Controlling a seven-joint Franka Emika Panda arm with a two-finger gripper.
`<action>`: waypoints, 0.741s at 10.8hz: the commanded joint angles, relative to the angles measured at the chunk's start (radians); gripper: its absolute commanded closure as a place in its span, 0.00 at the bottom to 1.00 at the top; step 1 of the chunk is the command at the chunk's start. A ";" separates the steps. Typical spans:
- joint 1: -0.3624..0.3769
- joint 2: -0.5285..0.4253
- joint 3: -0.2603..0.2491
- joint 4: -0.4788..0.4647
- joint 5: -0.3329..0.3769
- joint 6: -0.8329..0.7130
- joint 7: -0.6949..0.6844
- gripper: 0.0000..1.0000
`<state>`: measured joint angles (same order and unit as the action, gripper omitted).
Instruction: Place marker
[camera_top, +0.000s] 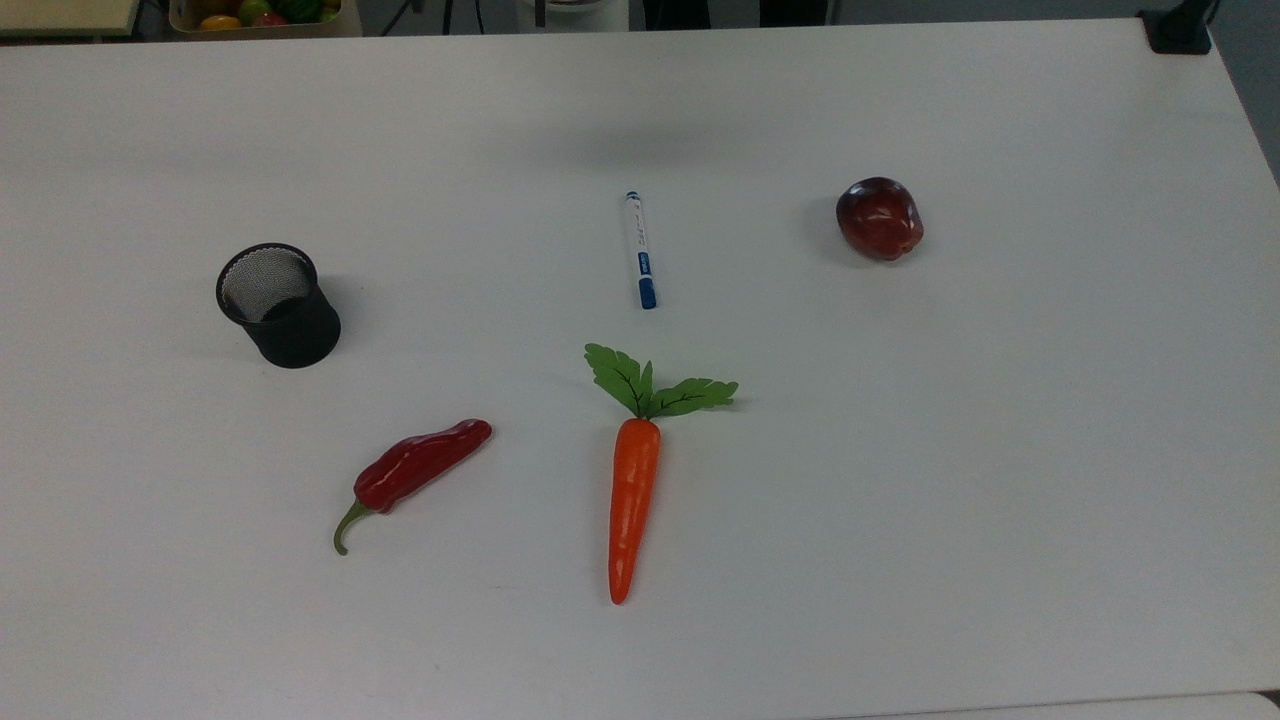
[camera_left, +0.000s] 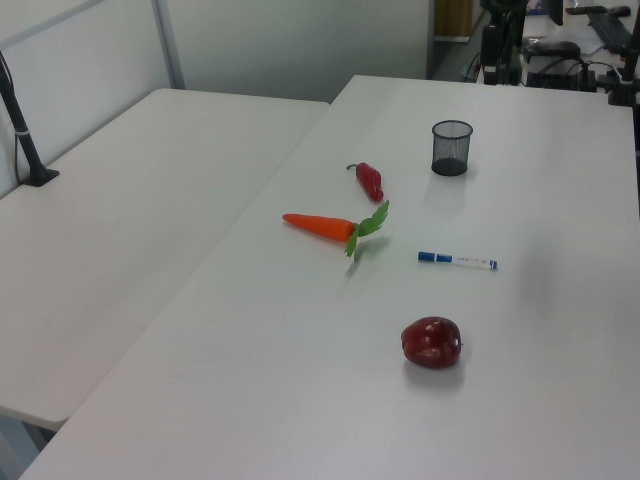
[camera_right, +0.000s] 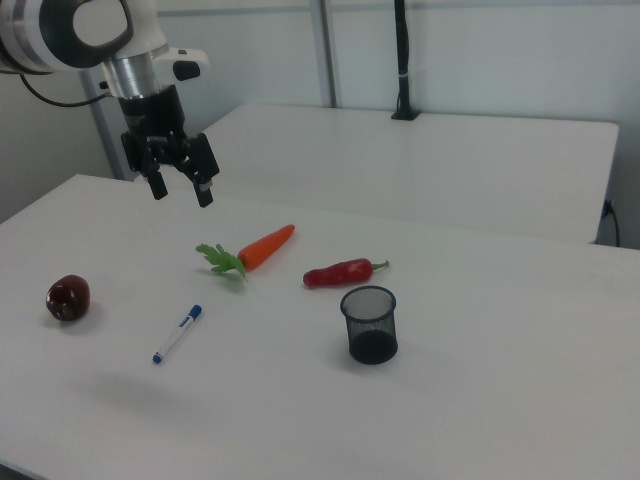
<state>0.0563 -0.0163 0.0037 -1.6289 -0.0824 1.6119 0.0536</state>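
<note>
Robotics lab: white tables (camera_left: 150, 200), clamped camera post (camera_right: 402, 60), toy produce.

In the top view, the marker (camera_top: 640, 249) lies between cup (camera_top: 279, 305) at left and apple (camera_top: 879, 218) at right, carrot (camera_top: 633, 497) below.

bright, even light — soft faint shadows

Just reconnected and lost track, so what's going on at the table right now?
Nothing is being held yet. The gripper hangs in the air above the table with its jaws open and empty. The marker lies flat on the table, untouched, between the carrot and the far edge in the top view. A mesh cup stands upright, with a red pepper and an apple also lying about.
</note>
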 joint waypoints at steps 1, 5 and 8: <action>-0.009 -0.010 -0.005 0.000 0.013 -0.010 -0.020 0.00; -0.007 -0.007 -0.005 0.000 0.019 -0.004 -0.020 0.00; -0.004 0.009 0.007 -0.003 0.042 0.037 -0.021 0.00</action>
<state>0.0538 -0.0138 0.0016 -1.6288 -0.0708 1.6130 0.0521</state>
